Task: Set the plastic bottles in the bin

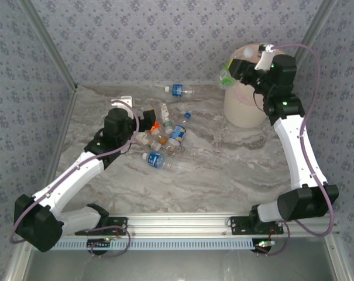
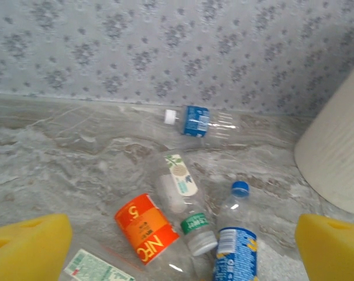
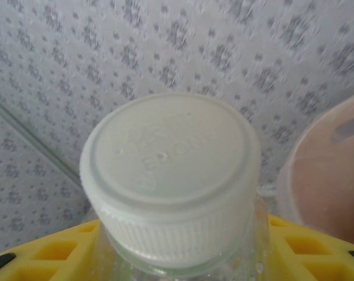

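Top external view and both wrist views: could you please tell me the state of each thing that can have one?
bin, upright, open-topped.
bottle pile, lying loose on the table.
left pincer, open above the bottle pile.
right pincer, shut on white-capped bottle.
white-capped bottle, capped, held beside the bin's rim, not yet in.
blue-label bottle, capped, on its side, apart from the pile.

marbled table (image 1: 223, 167) carries bin (image 1: 244, 112), perhaps ten bottles (image 1: 156, 159).
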You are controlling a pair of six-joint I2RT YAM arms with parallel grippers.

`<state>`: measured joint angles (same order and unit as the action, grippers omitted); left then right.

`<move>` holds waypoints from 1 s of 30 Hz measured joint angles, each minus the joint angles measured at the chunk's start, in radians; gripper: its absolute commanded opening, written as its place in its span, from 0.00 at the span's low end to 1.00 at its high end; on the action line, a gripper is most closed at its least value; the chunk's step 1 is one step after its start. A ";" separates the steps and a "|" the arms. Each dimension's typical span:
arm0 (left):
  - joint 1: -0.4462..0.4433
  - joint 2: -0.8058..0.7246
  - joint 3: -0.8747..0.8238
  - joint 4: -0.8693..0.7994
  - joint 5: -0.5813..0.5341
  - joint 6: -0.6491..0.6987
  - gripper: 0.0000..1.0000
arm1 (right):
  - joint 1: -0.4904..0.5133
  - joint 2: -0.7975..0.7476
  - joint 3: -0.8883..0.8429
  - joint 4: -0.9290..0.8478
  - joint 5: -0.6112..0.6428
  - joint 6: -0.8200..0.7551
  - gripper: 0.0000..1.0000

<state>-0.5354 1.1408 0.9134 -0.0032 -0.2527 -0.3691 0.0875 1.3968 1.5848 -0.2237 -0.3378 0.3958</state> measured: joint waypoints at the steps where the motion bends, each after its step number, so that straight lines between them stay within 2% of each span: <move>1: 0.004 -0.005 -0.005 0.000 -0.015 -0.007 0.98 | -0.013 0.000 0.016 -0.003 0.007 -0.007 0.47; 8: 0.006 -0.038 -0.050 -0.003 -0.080 -0.060 0.98 | -0.117 0.056 0.126 -0.014 0.056 -0.031 0.47; 15: 0.013 -0.081 -0.096 -0.020 -0.122 -0.092 0.98 | -0.201 0.183 0.227 -0.064 0.111 -0.041 0.47; 26: 0.030 -0.113 -0.118 -0.023 -0.142 -0.105 0.98 | -0.240 0.434 0.464 -0.222 0.177 -0.069 0.48; 30: 0.032 -0.113 -0.118 -0.023 -0.142 -0.105 0.98 | -0.240 0.505 0.521 -0.253 0.154 -0.063 0.50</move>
<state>-0.5037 1.0283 0.7956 -0.0265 -0.3943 -0.4736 -0.1528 1.9015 2.1059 -0.4767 -0.1841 0.3332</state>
